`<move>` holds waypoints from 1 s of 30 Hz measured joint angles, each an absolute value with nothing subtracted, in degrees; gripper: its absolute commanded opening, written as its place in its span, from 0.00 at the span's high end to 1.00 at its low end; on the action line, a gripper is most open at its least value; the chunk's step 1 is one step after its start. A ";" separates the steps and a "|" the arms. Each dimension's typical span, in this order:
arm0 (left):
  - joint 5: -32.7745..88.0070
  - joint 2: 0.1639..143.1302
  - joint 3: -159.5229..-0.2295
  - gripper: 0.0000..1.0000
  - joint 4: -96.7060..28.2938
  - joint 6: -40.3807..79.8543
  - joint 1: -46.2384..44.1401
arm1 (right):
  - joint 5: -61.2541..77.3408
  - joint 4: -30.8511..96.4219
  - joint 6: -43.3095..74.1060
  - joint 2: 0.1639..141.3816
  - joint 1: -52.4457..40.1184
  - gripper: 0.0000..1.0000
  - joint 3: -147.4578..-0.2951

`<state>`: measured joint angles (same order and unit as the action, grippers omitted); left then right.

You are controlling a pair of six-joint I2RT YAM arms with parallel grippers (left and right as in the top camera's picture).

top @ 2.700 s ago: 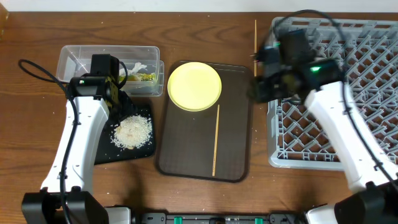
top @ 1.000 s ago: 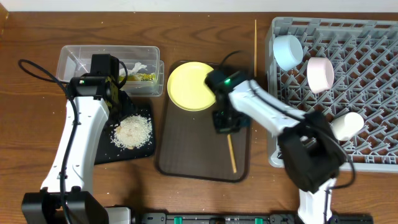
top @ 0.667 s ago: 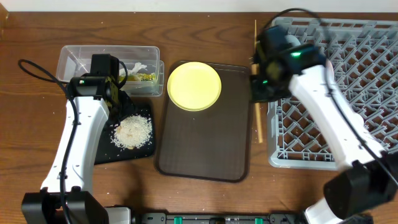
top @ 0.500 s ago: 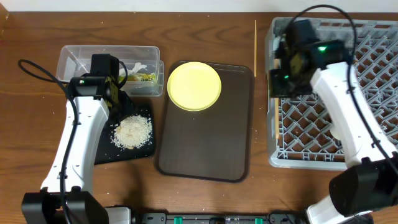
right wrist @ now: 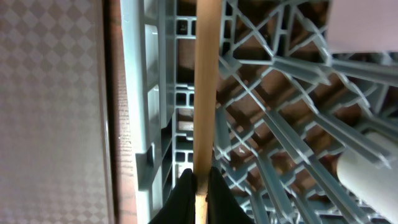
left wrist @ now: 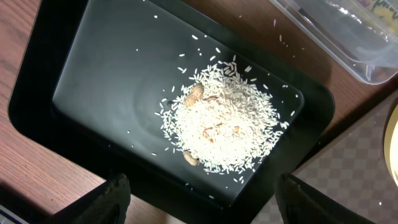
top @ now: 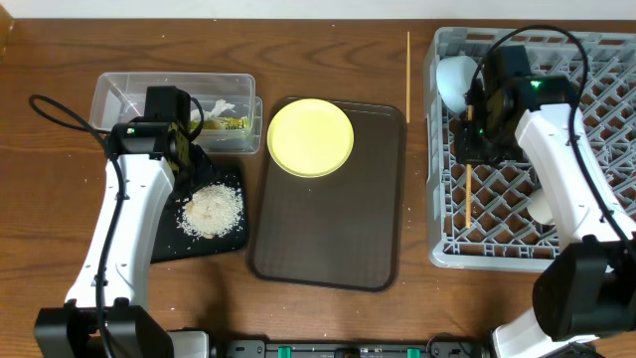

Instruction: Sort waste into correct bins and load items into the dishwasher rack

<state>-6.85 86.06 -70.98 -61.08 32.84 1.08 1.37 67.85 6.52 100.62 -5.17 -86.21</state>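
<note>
Nearest the arms, a shallow black rectangular tray [left wrist: 93,68] holds a pile of whitish rice-like food bits [left wrist: 224,124]. The left arm's fingers [left wrist: 112,194] hang spread wide above it, gripping nothing. Alongside, a round yellow plate [top: 310,137] sits at the far end of a dark brown serving tray [top: 328,229]. At right, the right arm's fingers [right wrist: 184,194] pinch a thin wooden chopstick [right wrist: 206,81] just inside the left wall of the grey plastic lattice rack [top: 596,99]. Farther back, a clear rectangular plastic tub [top: 109,99] contains a green-yellow snack wrapper [top: 231,123] and a white crumpled scrap [top: 221,106]. A second wooden chopstick [top: 407,65] lies on the brown wooden counter [top: 60,50].
</note>
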 measured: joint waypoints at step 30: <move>-6.85 86.06 -70.98 0.23 -60.14 32.84 1.08 | -0.73 39.83 4.27 101.21 -13.91 0.47 -103.24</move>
<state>-6.85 86.06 -70.98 -60.14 32.84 1.08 -0.73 39.83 4.27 101.21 -13.91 -103.24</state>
